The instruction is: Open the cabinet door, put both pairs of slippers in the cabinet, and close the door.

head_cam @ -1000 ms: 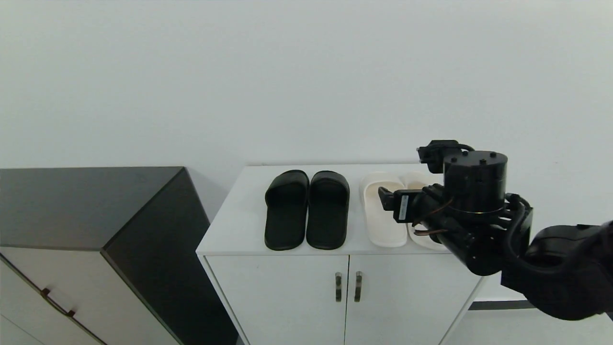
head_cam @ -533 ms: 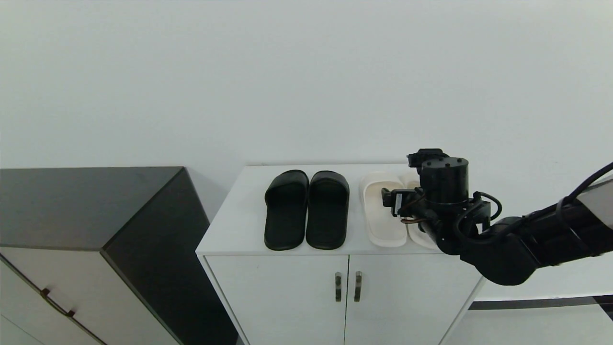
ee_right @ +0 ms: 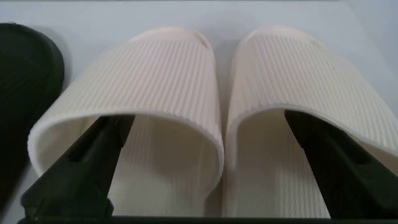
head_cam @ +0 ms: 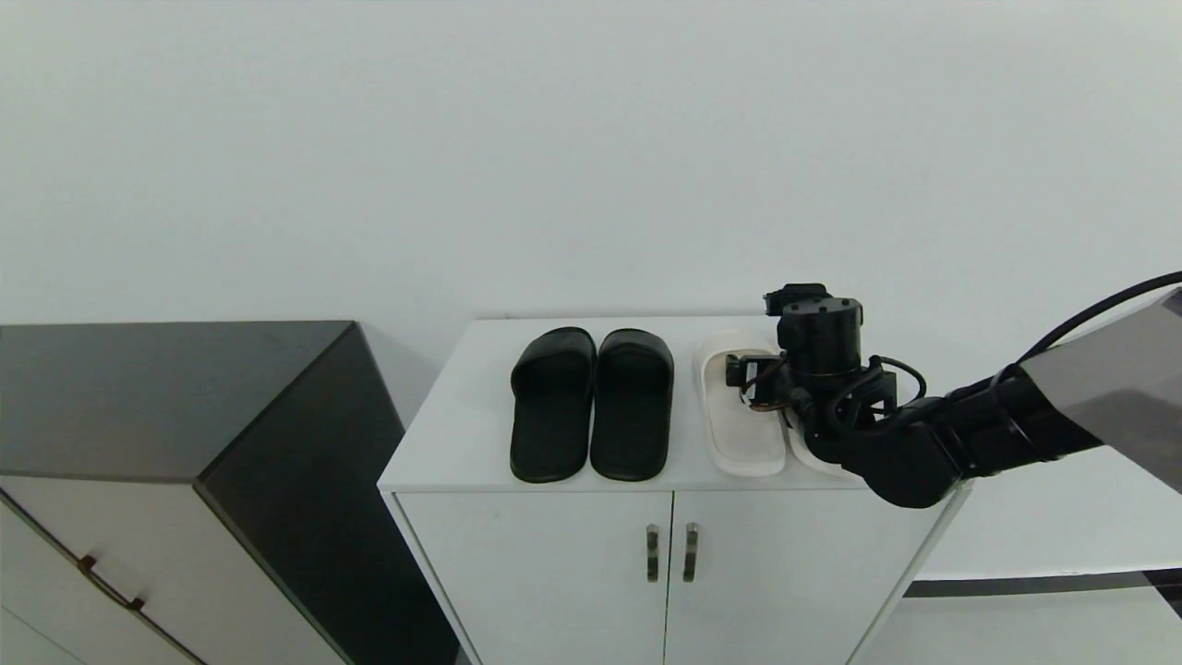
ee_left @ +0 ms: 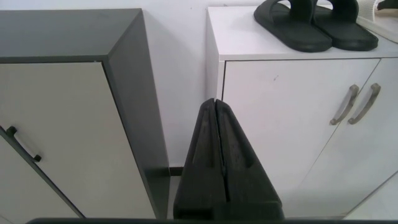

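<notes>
white slippers — on cabinet top, right of frame centre, long axis running up-frame toward the wall | right pincer spread, one finger at each strap mouth from the heel end — nearer arm | left pincer clenched on nothing, facing cabinet front | doors shut

Right arm: matte black, rounded links. Cylindrical wrist housing with screw heads on its top face. Looped black cables. Grey outer shell. Left gripper: black, tapered, textured.
</notes>
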Tool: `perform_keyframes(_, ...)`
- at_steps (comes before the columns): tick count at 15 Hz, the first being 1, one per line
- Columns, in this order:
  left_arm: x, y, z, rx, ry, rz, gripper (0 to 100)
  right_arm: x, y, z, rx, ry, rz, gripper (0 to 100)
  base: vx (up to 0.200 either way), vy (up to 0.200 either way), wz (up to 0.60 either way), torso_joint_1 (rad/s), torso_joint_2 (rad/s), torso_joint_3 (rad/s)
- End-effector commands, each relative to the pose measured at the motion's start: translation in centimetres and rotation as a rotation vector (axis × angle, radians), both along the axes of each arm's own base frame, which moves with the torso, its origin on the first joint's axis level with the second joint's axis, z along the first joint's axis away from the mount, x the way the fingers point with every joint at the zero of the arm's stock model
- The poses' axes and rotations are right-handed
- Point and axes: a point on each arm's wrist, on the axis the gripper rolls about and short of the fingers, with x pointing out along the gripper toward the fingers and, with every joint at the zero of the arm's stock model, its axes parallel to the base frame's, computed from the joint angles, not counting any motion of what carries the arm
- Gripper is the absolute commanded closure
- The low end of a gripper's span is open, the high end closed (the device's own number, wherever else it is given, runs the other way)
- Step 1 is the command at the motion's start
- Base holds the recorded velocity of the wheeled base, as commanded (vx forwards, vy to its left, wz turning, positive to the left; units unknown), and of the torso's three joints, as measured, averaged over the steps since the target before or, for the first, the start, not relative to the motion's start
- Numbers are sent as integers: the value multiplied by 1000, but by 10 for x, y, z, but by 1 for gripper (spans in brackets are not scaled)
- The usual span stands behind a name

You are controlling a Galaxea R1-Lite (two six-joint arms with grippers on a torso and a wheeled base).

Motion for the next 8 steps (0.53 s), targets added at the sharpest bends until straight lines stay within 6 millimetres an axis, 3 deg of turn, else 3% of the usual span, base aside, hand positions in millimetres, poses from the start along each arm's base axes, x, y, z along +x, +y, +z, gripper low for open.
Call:
perform_keyframes(1, 0, 0, 0, 0, 2, 2, 100, 6, -1, 2, -2, -12, -9, 100, 0, 0, 0, 0, 0, 0)
perform_keyframes(6, 0, 0, 0, 0, 3, -1, 100, 17, -3, -1, -38, -15, -19, 100, 0, 0, 0, 0, 0, 0)
perform_keyframes(8, 0, 0, 0, -2, 2, 2, 100, 13, -4, 8, -33, -32, -24, 100, 0, 0, 0, 0, 0, 0)
